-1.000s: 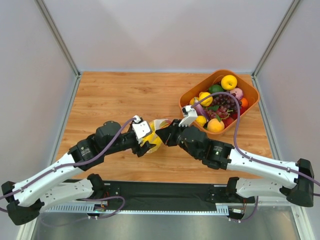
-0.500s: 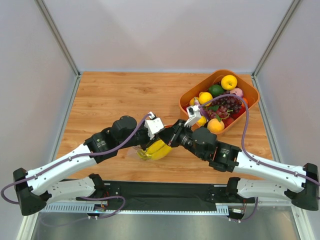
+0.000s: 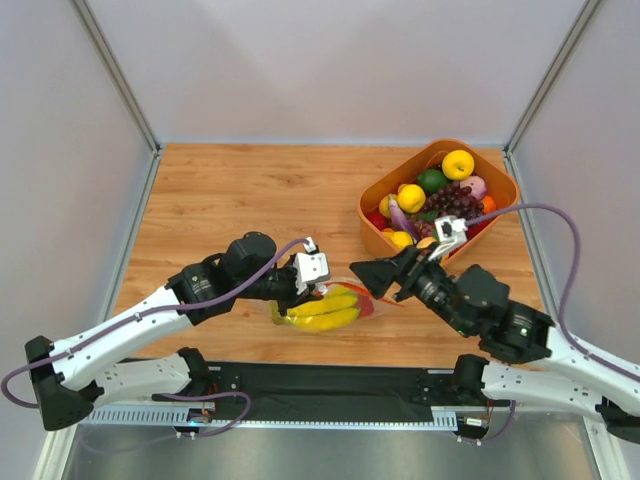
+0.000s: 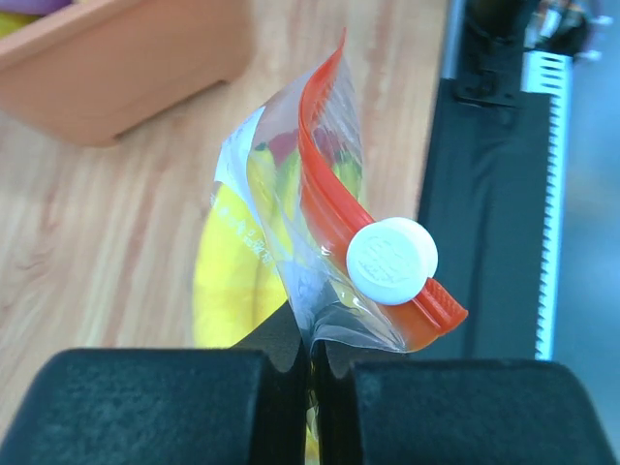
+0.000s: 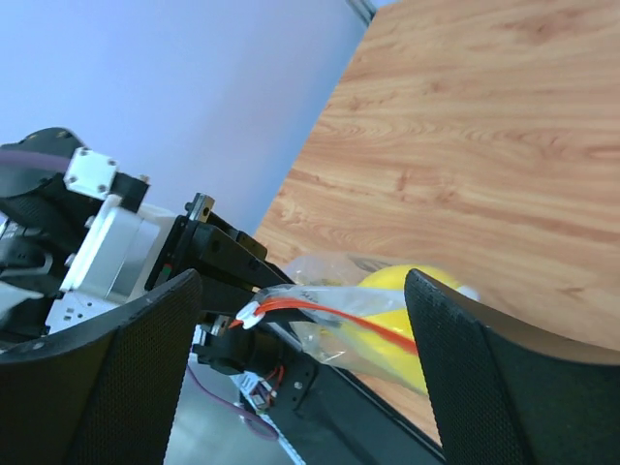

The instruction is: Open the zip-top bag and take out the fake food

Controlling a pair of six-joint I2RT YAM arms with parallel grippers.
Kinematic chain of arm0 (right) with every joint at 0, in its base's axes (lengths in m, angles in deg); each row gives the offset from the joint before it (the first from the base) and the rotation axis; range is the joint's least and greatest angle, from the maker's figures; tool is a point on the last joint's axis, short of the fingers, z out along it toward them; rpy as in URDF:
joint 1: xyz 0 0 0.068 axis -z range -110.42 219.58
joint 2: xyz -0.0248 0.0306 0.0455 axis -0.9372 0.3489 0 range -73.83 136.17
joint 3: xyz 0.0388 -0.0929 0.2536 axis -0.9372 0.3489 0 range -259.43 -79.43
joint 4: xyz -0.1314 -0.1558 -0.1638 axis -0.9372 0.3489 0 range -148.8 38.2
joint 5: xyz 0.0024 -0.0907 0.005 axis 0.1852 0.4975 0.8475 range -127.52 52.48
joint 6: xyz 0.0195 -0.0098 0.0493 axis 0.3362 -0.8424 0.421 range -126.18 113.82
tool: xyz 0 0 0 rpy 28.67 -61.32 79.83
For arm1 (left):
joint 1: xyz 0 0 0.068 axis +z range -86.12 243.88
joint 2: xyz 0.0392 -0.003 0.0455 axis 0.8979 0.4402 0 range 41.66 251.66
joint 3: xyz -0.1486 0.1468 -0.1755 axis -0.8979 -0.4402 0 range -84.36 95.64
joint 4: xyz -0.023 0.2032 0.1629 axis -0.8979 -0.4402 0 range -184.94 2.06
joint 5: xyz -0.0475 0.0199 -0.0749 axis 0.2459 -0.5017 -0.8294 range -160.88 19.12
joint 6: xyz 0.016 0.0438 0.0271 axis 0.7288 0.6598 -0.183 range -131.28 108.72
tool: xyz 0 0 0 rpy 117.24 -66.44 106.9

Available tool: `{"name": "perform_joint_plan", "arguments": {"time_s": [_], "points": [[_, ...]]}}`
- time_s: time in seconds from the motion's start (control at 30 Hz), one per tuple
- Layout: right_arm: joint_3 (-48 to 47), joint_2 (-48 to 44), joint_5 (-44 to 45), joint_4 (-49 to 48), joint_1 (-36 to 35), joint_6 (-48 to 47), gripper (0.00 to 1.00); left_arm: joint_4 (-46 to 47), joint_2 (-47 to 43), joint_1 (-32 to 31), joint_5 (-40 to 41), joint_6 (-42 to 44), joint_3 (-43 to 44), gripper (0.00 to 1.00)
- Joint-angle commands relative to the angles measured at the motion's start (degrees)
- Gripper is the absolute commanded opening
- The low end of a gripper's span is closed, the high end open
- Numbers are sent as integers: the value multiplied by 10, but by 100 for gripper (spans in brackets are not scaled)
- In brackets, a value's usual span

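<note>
**Left tool pinches the bag; right tool stands wide beside it**

The left tool [image 3: 320, 288], well to the left of the orange bin [image 3: 381, 190] and nearer the arm bases than it, is clamped on the zip-top bag [image 3: 328, 306]. In the left wrist view its two black pads [image 4: 165, 402] press together on the clear film just under the red-orange zip strip [image 4: 323, 199]. The strip stands up from the grip and curves over, and a round white slider [image 4: 392, 260] sits on it.

The bag lies over the wooden surface [image 3: 240, 190], below and to the left of the bin and apart from it. The yellow banana bunch [image 3: 326, 310] is inside it, and something red shows at the bag end closest to the bin. Whether the bag rests on the surface or hangs just above it cannot be told.

The right tool [image 3: 384, 271] is between the bag and the bin, just under the bin's near corner. Its jaws are spread wide and hold nothing. From the right wrist, the strip and the bananas show in the gap between its black fingers [image 5: 116, 387], beyond their tips.

The bin holds loose fruit, among it dark purple grapes [image 3: 452, 206] and a round yellow fruit [image 3: 458, 163].
</note>
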Motion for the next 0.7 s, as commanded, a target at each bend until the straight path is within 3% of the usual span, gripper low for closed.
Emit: {"name": "perform_joint_plan", "arguments": {"time_s": [0.0,0.1,0.2,0.3,0.43,0.67], "points": [[-33,-62,19,83,0,-98,88,-31,16,-2,-110,12,47,0],[-67,-82,-23,111,-1,-173,88,-46,18,-2,-146,9,57,0],[-110,-56,-151,168,0,-255,85,-49,12,-2,-186,7,61,0],[-137,-13,-203,198,-1,-303,72,-60,15,-2,-236,5,70,0],[-122,24,-233,174,-1,-342,61,-79,30,-2,-283,7,79,0],[-91,32,-270,105,-16,-398,53,-109,62,-2,-350,15,93,0]]}}
